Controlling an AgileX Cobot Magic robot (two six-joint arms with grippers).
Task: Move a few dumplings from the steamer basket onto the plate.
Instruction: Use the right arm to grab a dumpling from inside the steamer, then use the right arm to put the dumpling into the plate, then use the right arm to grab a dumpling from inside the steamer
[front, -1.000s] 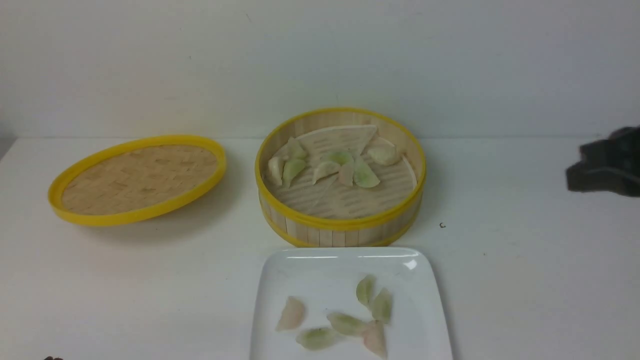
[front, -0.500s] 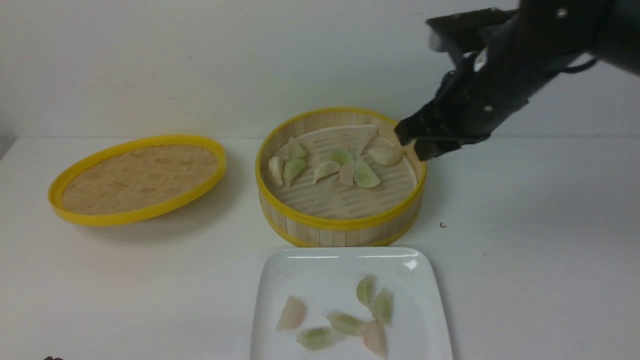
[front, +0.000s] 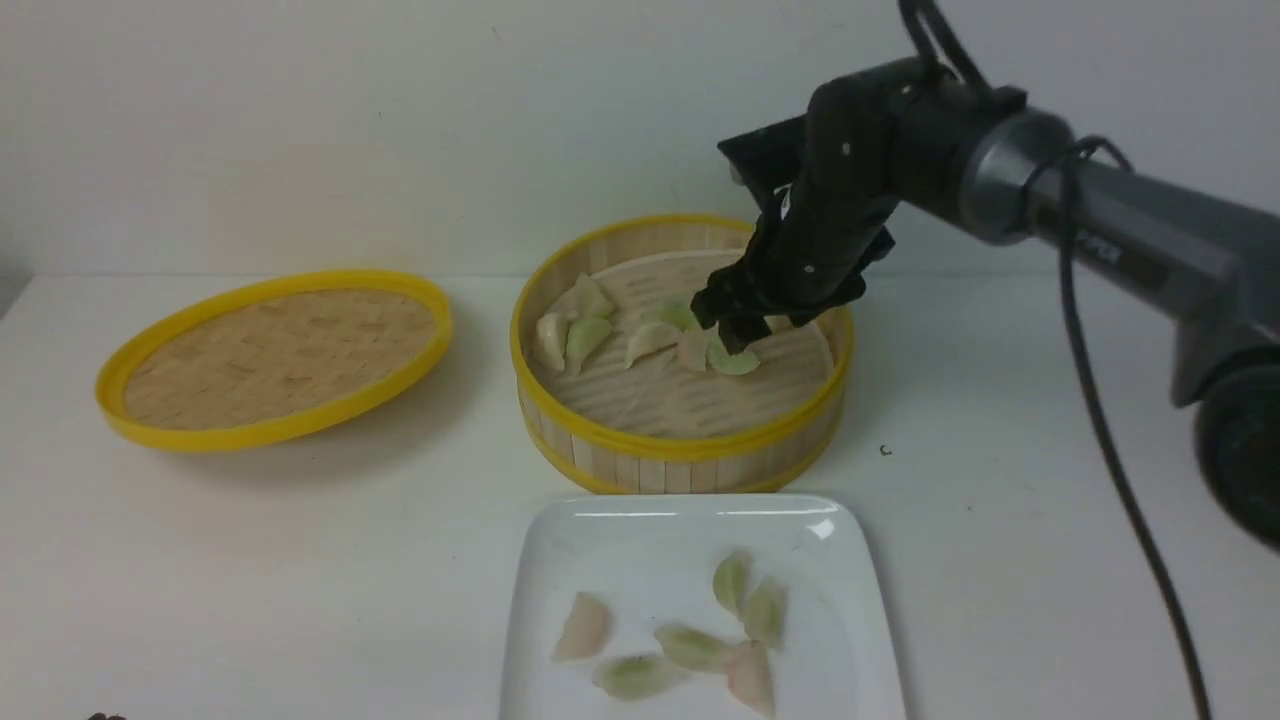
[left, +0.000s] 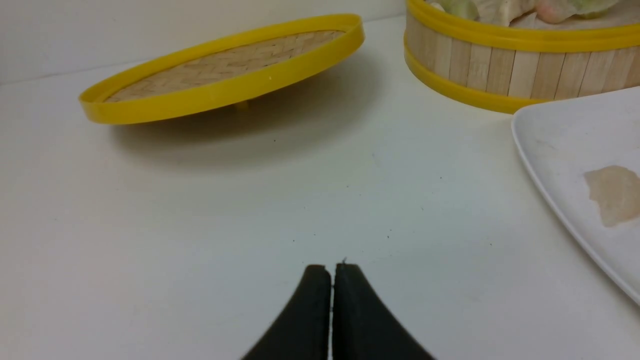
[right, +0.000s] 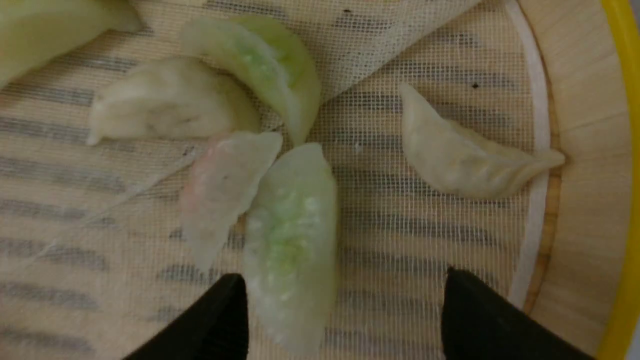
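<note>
Right tool: the black right tool (front: 735, 335) hangs low inside the basket, its two fingers spread wide and pinching nothing.
Between the fingers: the near end of a pale green crescent dumpling (right: 292, 235) lies just beside one finger (the gap to the other finger is wide and shows only mesh).
Neighbours: a pinkish translucent dumpling (right: 220, 190) touches the green one along its side. A whitish pleated dumpling (right: 465, 155) lies apart from them, its tip at the basket wall.
Liner: a pale mesh liner (right: 400, 40) covers the slatted floor, with one corner folded back over itself.
Basket: the round bamboo-slat steamer basket with yellow rims (front: 680, 450) stands at the middle of the table, with several more dumplings on its left half.
Plate: the glossy white square plate (front: 650, 550) sits just in front of the basket, near it. Six dumplings lie on it, among them a pinkish one (front: 582, 628) at the left, apart from the cluster.
Lid: a flat woven lid with a yellow rim (front: 275, 355) rests tilted on the table, well to the left of the basket.
Left tool: the black left tool (left: 331, 272) is low over the white table (front: 300, 560), its fingers pressed together with nothing between them, away from both lid and plate.
</note>
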